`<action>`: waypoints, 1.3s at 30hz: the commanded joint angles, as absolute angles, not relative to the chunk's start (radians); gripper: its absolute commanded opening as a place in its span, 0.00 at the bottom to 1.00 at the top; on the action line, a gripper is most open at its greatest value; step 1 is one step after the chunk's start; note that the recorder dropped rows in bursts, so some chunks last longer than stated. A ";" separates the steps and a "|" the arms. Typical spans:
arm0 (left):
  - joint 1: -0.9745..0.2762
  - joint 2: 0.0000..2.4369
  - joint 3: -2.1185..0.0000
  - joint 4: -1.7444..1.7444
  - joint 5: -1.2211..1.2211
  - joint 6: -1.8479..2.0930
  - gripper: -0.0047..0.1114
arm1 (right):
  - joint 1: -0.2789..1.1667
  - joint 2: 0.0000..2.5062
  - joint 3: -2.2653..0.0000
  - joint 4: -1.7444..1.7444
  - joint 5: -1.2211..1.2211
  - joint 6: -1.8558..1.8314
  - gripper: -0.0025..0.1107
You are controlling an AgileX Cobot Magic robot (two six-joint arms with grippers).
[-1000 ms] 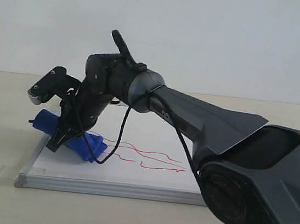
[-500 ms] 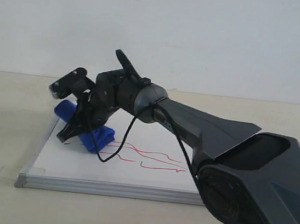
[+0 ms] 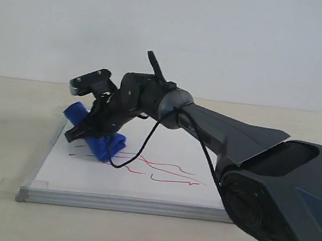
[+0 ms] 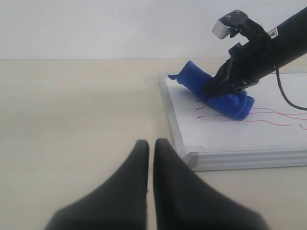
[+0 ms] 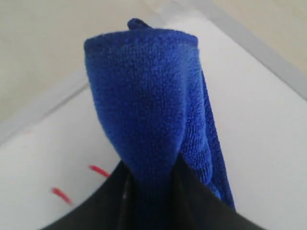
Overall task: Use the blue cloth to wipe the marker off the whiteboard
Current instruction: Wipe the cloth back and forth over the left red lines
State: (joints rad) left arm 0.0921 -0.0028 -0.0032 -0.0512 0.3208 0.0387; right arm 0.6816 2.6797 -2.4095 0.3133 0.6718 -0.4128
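The whiteboard (image 3: 82, 175) lies flat on the beige table, with its silver frame (image 4: 230, 158) close in the left wrist view. Wavy red marker (image 3: 169, 170) lines cross its middle and right; short red dashes (image 5: 98, 170) sit beside the cloth. My right gripper (image 3: 85, 129) is shut on the blue cloth (image 3: 107, 144), pressing the roll (image 5: 144, 110) onto the board's far left part (image 4: 225, 98). My left gripper (image 4: 150, 143) hovers shut over bare table beside the board's near left corner, holding nothing.
The right arm (image 3: 235, 142) stretches low across the board from the right, with a black cable (image 3: 139, 153) drooping onto the surface. A plain white wall (image 3: 220, 33) stands behind the table. Clear tape tabs (image 3: 10, 185) mark the board's corner.
My right gripper has carried the blue cloth from the board's left edge up and rightwards across the surface, the wrist tilting flatter. The left gripper's earlier state was the same: shut and in the same place.
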 commanded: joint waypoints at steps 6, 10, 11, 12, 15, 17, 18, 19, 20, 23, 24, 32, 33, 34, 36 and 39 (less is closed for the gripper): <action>0.084 0.000 0.000 -0.063 0.315 0.043 0.07 | 0.705 2.685 -2.407 0.479 0.612 -0.524 0.02; 0.084 0.000 0.000 -0.063 0.315 0.043 0.07 | 0.705 2.685 -2.407 0.335 0.504 -0.328 0.02; 0.084 0.000 0.000 -0.063 0.315 0.043 0.07 | 0.705 2.685 -2.407 0.307 0.484 -0.301 0.02; 0.084 0.000 0.000 -0.063 0.315 0.043 0.07 | 0.705 2.685 -2.407 0.271 0.456 -0.270 0.02; 0.084 0.000 0.000 -0.063 0.315 0.043 0.07 | 0.705 2.685 -2.407 0.177 0.407 -0.164 0.02; 0.084 0.000 0.000 -0.063 0.315 0.043 0.07 | 0.705 2.685 -2.407 0.132 0.401 -0.097 0.02; 0.084 0.000 0.000 -0.063 0.315 0.043 0.07 | 0.705 2.686 -2.407 0.123 0.401 -0.085 0.02; 0.084 0.000 0.000 -0.063 0.315 0.043 0.07 | 0.705 2.691 -2.407 0.123 0.402 -0.085 0.02; 0.084 0.000 0.000 -0.063 0.315 0.043 0.07 | 0.705 2.697 -2.407 0.123 0.408 -0.085 0.02; 0.084 0.000 0.000 -0.063 0.315 0.043 0.07 | 0.705 2.725 -2.407 0.127 0.458 -0.089 0.02; 0.084 0.000 0.000 -0.063 0.315 0.043 0.07 | 0.705 2.735 -2.407 0.127 0.483 -0.094 0.02; 0.084 0.000 0.000 -0.063 0.315 0.043 0.07 | 0.707 2.751 -2.418 0.246 0.706 -0.275 0.02; 0.084 0.000 0.000 -0.063 0.315 0.043 0.07 | 0.709 2.751 -2.419 0.282 0.750 -0.315 0.02; 0.084 0.000 0.000 -0.063 0.315 0.043 0.07 | 0.714 2.751 -2.419 0.322 0.790 -0.366 0.02; 0.084 0.000 0.000 -0.063 0.315 0.043 0.07 | 0.727 2.751 -2.419 0.373 0.858 -0.454 0.02; 0.084 0.000 0.000 -0.063 0.315 0.043 0.07 | 0.753 2.751 -2.419 0.382 0.960 -0.550 0.02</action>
